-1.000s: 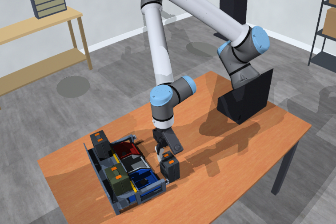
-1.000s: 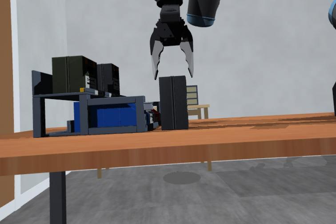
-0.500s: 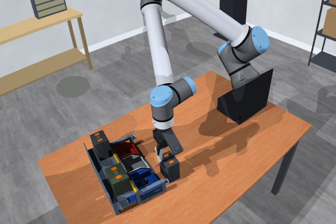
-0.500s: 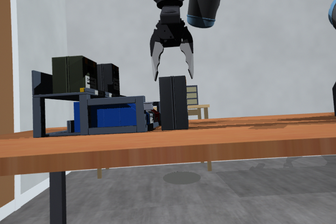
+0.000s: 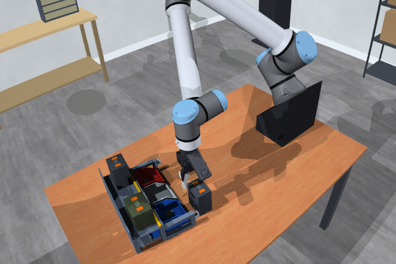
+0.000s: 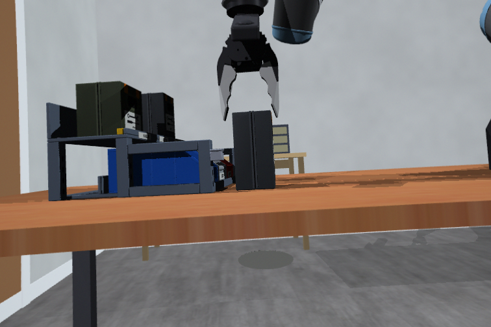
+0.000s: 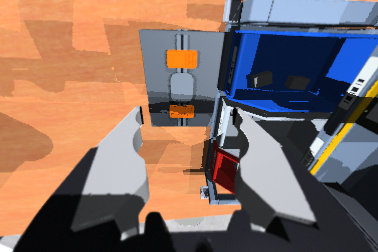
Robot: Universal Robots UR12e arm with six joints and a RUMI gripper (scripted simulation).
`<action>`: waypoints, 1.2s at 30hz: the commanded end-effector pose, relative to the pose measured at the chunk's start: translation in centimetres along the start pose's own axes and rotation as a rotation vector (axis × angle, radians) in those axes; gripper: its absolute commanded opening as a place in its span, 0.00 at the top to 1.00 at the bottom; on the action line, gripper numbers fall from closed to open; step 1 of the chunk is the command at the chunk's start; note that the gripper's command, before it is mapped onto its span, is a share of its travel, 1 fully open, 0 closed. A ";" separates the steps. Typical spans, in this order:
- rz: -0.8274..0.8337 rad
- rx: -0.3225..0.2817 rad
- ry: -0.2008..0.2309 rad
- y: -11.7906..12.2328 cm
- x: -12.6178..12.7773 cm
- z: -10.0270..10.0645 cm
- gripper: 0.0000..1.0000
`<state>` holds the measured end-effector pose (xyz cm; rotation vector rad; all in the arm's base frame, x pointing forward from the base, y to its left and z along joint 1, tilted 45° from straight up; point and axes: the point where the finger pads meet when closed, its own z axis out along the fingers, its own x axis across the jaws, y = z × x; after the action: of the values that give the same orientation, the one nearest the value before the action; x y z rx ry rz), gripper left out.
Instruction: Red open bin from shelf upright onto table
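The red open bin (image 5: 149,176) sits in the far bay of the grey shelf (image 5: 147,202) on the table. Only a sliver of it shows in the exterior view (image 6: 226,168) and in the wrist view (image 7: 225,170). Its parts are not clearly visible. My gripper (image 5: 185,184) is open and empty. It hangs just above a dark case (image 5: 199,196) that stands upright on the table in front of the shelf. In the exterior view the fingertips (image 6: 251,115) flank the top of the case (image 6: 254,150) without gripping it. In the wrist view the fingers stand apart, with the case (image 7: 181,78) ahead of them.
The shelf also holds a blue bin (image 5: 167,209) and a grey bin (image 5: 161,193) in its lower bays. An olive case (image 5: 138,211) and another dark case (image 5: 117,170) stand on its top. The arm's black base block (image 5: 289,117) is at the table's far right.
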<state>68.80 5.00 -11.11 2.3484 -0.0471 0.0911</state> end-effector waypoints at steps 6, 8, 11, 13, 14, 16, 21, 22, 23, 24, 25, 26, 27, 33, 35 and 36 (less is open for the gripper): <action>0.000 0.001 0.002 2.8 1.1 0.0 0.42; 0.000 0.001 0.002 2.8 1.1 0.0 0.42; 0.000 0.001 0.002 2.8 1.1 0.0 0.42; 0.000 0.001 0.002 4.5 1.8 0.0 0.42; 0.000 0.001 0.002 5.4 2.1 0.0 0.42; 0.000 0.001 0.002 7.3 2.9 0.1 0.42; 0.000 0.001 0.002 7.3 2.9 0.1 0.42; 0.000 0.001 0.002 7.3 2.9 0.1 0.42; 0.000 0.001 0.002 7.3 2.9 0.1 0.42; 0.000 0.001 0.002 7.3 2.9 0.1 0.42; 0.000 0.001 0.002 7.3 2.9 0.1 0.42; 0.000 0.001 0.002 7.3 2.9 0.1 0.42; 0.000 0.001 0.002 7.3 2.9 0.1 0.42; 0.000 0.001 0.002 11.8 4.6 0.1 0.42; 0.000 0.001 0.002 11.8 4.6 0.1 0.42; 0.000 0.001 0.002 11.8 4.6 0.1 0.42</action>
<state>72.07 -2.22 -3.78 2.3481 -0.0477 0.0917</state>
